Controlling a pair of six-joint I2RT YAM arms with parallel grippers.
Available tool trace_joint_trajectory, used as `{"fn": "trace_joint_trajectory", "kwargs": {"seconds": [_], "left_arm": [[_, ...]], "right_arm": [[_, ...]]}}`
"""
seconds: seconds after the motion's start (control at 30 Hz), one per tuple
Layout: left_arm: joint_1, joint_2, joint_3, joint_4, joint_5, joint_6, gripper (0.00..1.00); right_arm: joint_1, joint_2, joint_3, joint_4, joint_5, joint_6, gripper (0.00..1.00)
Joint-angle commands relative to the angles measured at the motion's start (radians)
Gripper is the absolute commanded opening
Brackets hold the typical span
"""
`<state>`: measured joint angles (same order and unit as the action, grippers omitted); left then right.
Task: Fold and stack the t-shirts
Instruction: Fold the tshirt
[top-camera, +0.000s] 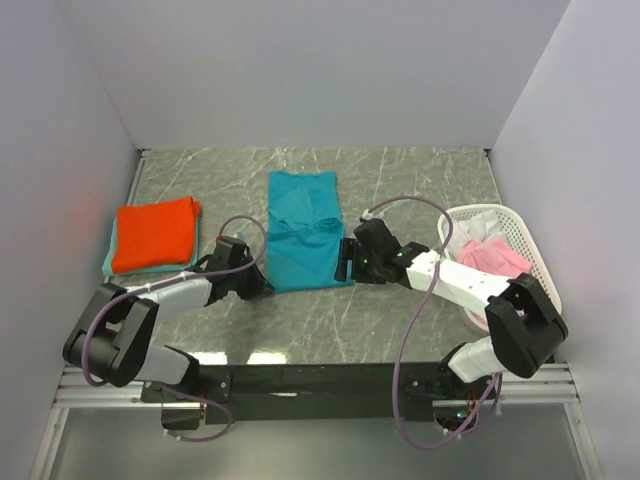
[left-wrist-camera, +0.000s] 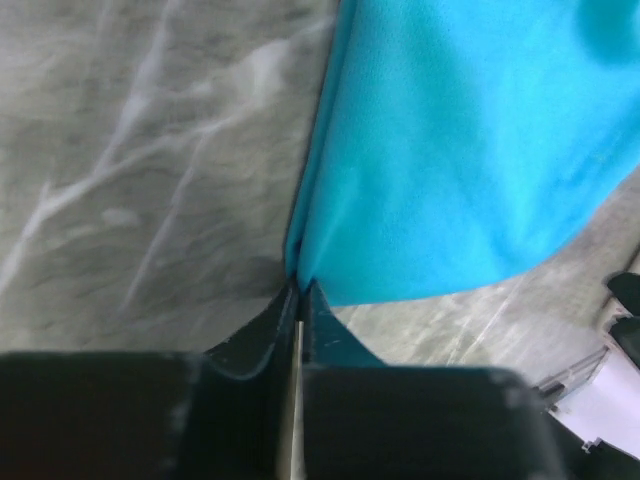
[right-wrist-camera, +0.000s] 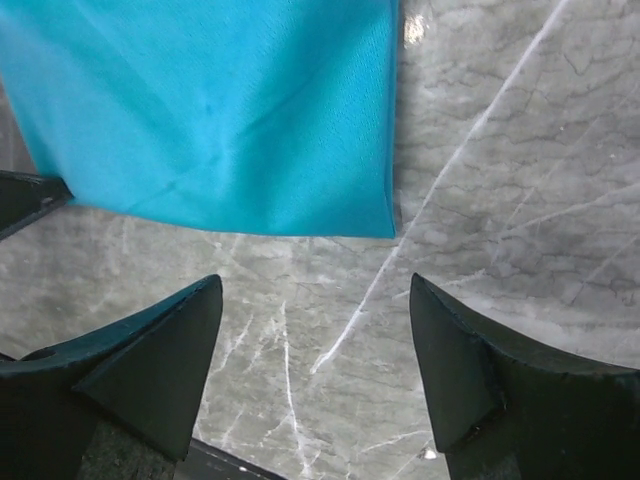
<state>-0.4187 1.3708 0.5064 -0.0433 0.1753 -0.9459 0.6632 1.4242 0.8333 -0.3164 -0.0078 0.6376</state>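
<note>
The left gripper (left-wrist-camera: 300, 292) pinches shut on a near corner of the teal-blue t-shirt (top-camera: 302, 235) lying flat on the table (top-camera: 420, 190); the right gripper (right-wrist-camera: 315, 292), wide open and empty, should grab the other near corner before lifting.

The table (top-camera: 420, 180) is patterned as grey-green marble with thin white veins. A plain teal-blue t-shirt (top-camera: 302, 232) is seen at its centre. At 9 o'clock, a plain orange-red t-shirt (top-camera: 154, 233) is shown over a light teal t-shirt (top-camera: 108, 262). At 3 o'clock, a pink t-shirt (top-camera: 492, 257) and white cloth (top-camera: 478, 222) are seen in a white mesh basket (top-camera: 530, 245). Black fingers (right-wrist-camera: 150, 370) are shown in the right wrist view.
</note>
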Motion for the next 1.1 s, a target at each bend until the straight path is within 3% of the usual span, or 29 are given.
{"fn": "trace_joint_trajectory", "kwargs": {"seconds": [0.0,0.47,0.77,0.87,1.07], "left_arm": [[-0.002,0.027,0.014,0.02,0.029,0.016,0.01],[-0.003,-0.087,-0.075,0.003,0.023,0.01,0.01],[-0.003,-0.11,-0.091,-0.004,0.013,0.015,0.01],[-0.003,-0.113,-0.095,-0.003,0.007,0.013,0.01],[-0.003,-0.102,-0.095,-0.003,0.001,0.012,0.01]], "right_arm": [[-0.007,0.012,-0.011,0.025,0.011,-0.007,0.81],[-0.01,0.062,-0.022,0.083,-0.063,-0.029,0.75],[-0.01,0.134,-0.022,0.108,-0.121,-0.03,0.63],[-0.01,0.145,-0.034,0.12,-0.135,-0.027,0.55],[-0.01,0.179,-0.023,0.131,-0.146,-0.027,0.27]]}}
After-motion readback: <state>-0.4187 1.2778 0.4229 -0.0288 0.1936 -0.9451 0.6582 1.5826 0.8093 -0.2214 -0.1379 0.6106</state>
